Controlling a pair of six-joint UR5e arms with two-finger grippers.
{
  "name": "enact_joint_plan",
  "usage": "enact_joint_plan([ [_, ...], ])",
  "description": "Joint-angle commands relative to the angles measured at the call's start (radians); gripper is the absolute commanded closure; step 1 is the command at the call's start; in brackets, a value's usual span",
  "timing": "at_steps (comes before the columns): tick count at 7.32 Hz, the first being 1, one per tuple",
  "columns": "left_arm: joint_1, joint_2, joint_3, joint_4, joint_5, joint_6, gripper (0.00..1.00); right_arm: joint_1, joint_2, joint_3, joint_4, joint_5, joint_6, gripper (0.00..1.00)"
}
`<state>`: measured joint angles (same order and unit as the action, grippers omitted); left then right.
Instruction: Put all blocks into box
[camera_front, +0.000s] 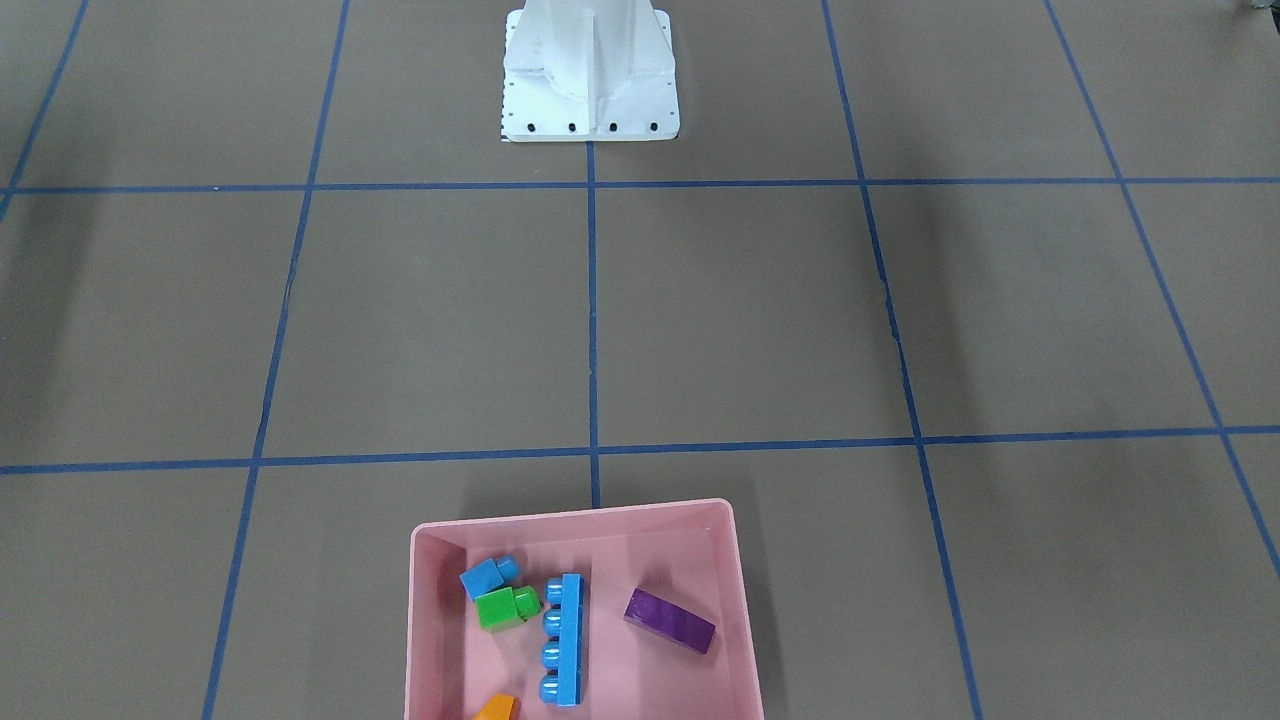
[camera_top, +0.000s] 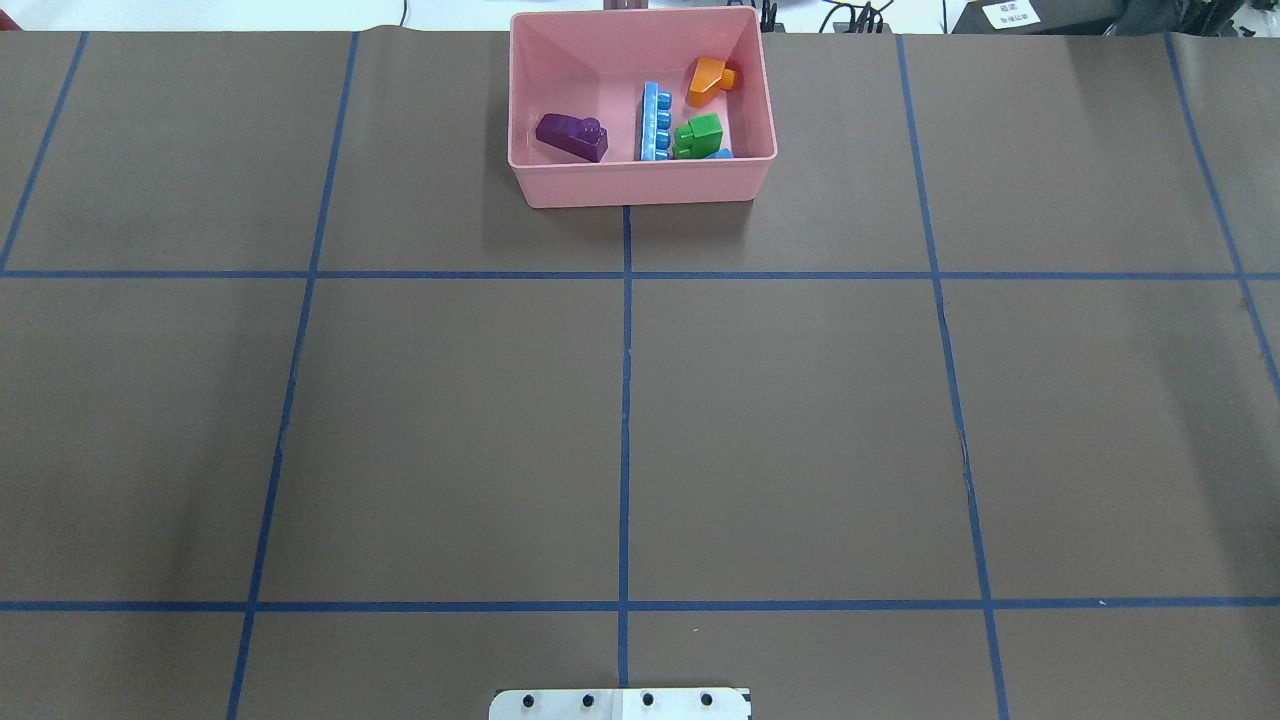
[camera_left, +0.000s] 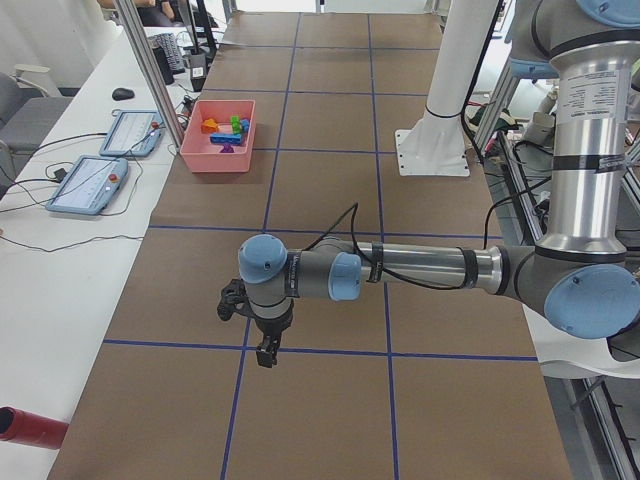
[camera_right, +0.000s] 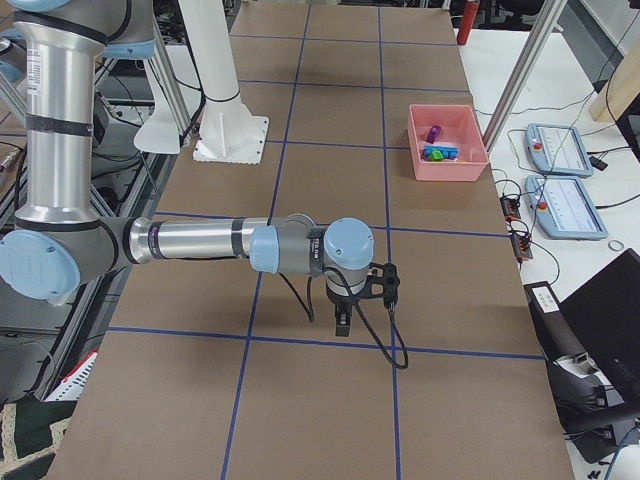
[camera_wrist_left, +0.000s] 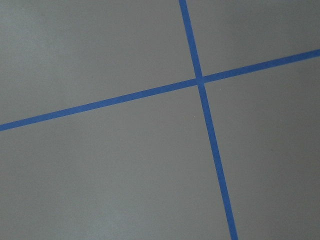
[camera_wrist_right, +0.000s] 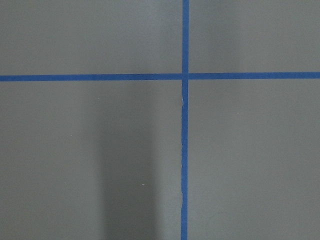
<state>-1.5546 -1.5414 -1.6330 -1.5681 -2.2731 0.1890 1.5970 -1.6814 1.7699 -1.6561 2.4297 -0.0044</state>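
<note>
The pink box (camera_top: 640, 184) stands at the table's far edge, but at the near edge in the front-facing view (camera_front: 570, 515). Inside it lie the purple block (camera_top: 571, 136), the long blue block (camera_top: 655, 122), the orange block (camera_top: 707, 80), the green block (camera_top: 699, 135) and the small blue block (camera_top: 720, 154), which is half hidden by the box wall. My left gripper (camera_left: 267, 352) shows only in the left side view and hangs over bare table far from the box. My right gripper (camera_right: 342, 325) shows only in the right side view, also far from the box. I cannot tell whether either is open or shut.
The white robot base (camera_front: 590, 70) stands at the table's near middle. Blue tape lines grid the brown table. Control pendants (camera_left: 85, 185) and a red cylinder (camera_left: 30, 425) lie on the side bench beyond the box. A metal post (camera_left: 150, 70) stands beside the box.
</note>
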Motion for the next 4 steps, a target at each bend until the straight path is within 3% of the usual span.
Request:
enact_joint_plan([
  [1,0.001,0.000,-0.001,0.000,-0.037,-0.003,0.00,-0.035,0.000,-0.001,-0.001,0.031,0.004,0.00],
  [4,-0.001,0.001,0.007,-0.003,-0.039,-0.003,0.00,-0.066,0.002,-0.001,0.001,0.026,0.000,0.00],
])
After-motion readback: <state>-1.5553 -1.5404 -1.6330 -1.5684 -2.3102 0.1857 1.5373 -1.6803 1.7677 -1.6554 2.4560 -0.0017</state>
